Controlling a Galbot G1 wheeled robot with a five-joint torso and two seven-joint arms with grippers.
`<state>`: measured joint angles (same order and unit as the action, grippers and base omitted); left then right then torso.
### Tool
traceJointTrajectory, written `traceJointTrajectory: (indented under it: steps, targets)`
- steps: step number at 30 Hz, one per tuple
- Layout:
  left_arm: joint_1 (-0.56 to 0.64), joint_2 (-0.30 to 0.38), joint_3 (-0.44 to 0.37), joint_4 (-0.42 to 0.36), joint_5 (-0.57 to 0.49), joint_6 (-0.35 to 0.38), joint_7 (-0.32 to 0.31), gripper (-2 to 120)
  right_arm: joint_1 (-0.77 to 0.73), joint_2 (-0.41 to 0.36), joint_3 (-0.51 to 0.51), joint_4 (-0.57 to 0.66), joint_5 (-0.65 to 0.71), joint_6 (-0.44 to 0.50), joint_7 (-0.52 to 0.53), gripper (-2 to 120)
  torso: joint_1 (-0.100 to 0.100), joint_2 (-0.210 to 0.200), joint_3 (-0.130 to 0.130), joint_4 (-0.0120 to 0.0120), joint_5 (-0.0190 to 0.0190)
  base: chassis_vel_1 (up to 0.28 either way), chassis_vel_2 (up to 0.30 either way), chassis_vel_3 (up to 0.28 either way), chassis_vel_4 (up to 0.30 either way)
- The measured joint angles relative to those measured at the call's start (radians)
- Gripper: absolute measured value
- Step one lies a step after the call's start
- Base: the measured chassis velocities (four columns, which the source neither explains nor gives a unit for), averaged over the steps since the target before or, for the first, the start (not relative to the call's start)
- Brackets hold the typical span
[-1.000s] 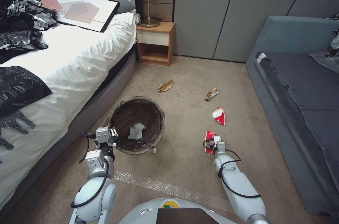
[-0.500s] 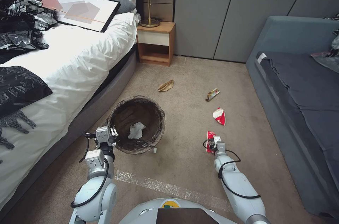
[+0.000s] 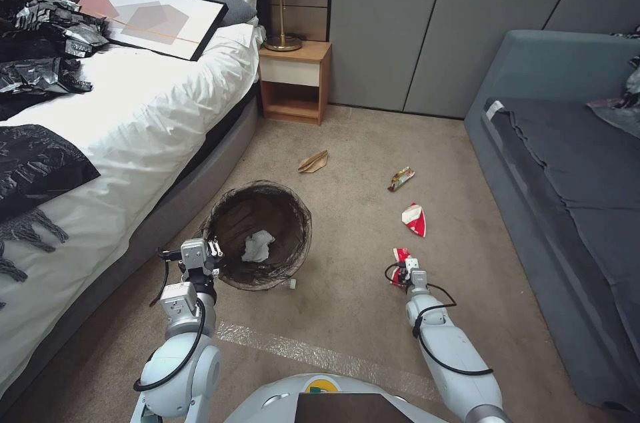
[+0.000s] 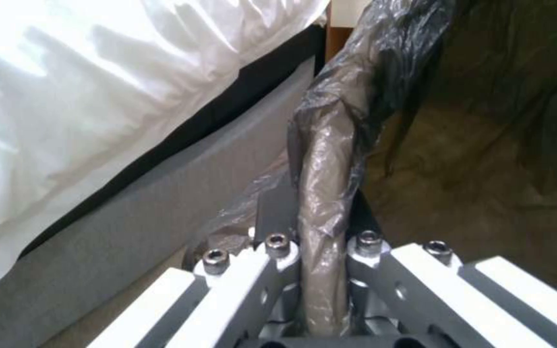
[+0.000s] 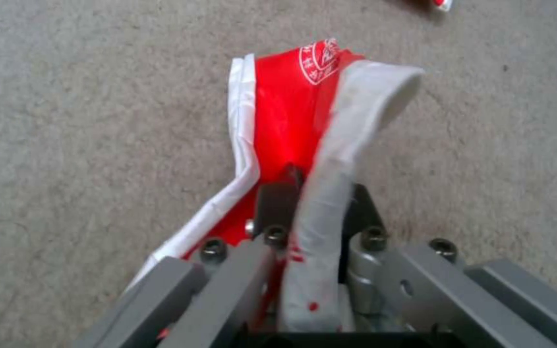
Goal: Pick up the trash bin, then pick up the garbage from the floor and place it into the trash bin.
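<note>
- The left end effector is clamped on the rim of the trash bin, which sits beside the bed with a white tissue inside (the bag-covered rim runs between the fingers in the left wrist view).
- The right end effector is closed on a red-and-white packet, low over the floor.
- Farther out on the carpet lie another red-white packet, a shiny wrapper and a brown paper bag.
</note>
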<state>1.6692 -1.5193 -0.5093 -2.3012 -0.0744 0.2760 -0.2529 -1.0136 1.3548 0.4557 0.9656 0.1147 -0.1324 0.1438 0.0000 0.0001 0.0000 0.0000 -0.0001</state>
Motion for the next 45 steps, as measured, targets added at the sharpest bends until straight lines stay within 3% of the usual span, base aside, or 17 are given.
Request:
traceJointTrajectory:
  steps: [10, 15, 27, 34, 37, 45]
  targets:
    - [-0.003, 0.002, 0.000, 0.000, -0.002, 0.000, 0.000, 0, -0.002, -0.004, 0.005, -0.001, -0.005, 0.016, 0.000, 0, 0.000, 0.000, 0.000, 0.0001, 0.0002, 0.000, 0.000, 0.000, 0.000]
    - [-0.003, 0.003, -0.001, 0.000, -0.004, 0.000, 0.000, 0, -0.030, -0.011, 0.005, 0.074, -0.008, 0.022, 0.008, 0, 0.000, 0.000, 0.000, -0.0003, 0.0003, 0.000, 0.000, 0.000, 0.000]
    - [-0.006, 0.001, 0.002, 0.006, -0.003, 0.000, 0.001, 0, -0.171, -0.028, 0.004, 0.471, -0.009, 0.021, 0.026, 0, 0.000, 0.000, 0.000, 0.0000, -0.0001, 0.000, 0.000, 0.000, 0.000]
    - [-0.002, 0.003, 0.008, 0.007, 0.003, 0.002, 0.001, 0, -0.255, -0.043, -0.030, 0.799, -0.002, 0.070, 0.017, 0, 0.000, 0.000, 0.000, -0.0001, 0.0001, 0.000, 0.000, 0.000, 0.000]
    - [-0.001, 0.003, 0.012, 0.008, 0.006, 0.002, 0.001, 0, -0.259, -0.048, -0.054, 0.881, 0.016, 0.130, -0.010, 0, 0.000, 0.000, 0.000, 0.0001, -0.0003, 0.000, 0.000, 0.000, 0.000]
    - [-0.002, 0.002, 0.013, 0.011, 0.009, 0.002, 0.001, 0, -0.259, -0.051, -0.088, 0.959, 0.033, 0.192, -0.059, 0, 0.000, 0.000, 0.000, 0.0001, 0.0001, 0.000, 0.000, 0.000, 0.000]
